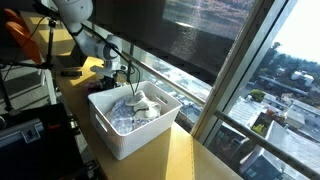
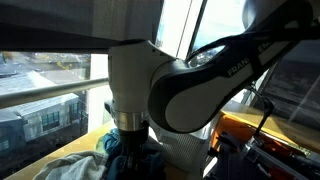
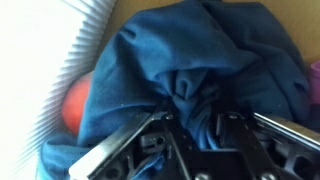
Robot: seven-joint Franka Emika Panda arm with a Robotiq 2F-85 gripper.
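Observation:
In the wrist view my gripper [image 3: 192, 120] comes in from the bottom, and its two dark fingers [image 3: 128, 140] pinch a bunched fold of a blue cloth [image 3: 200, 50]. The cloth fills most of that view and lies beside a white slatted basket [image 3: 55, 60]. An orange-red object [image 3: 77, 100] shows at the left, half under the cloth. In an exterior view the arm [image 1: 108, 50] reaches down to the far end of the white basket [image 1: 115, 140], which holds pale and blue laundry. In an exterior view the arm's wrist [image 2: 130, 125] hangs over the blue cloth [image 2: 110, 150]; the fingers are hidden there.
The basket stands on a yellowish wooden counter [image 1: 185, 155] along a large window [image 1: 200, 40] with a railing. Dark equipment and cables [image 1: 25, 60] crowd the side behind the arm. A red-orange object [image 2: 250, 135] lies beside the robot.

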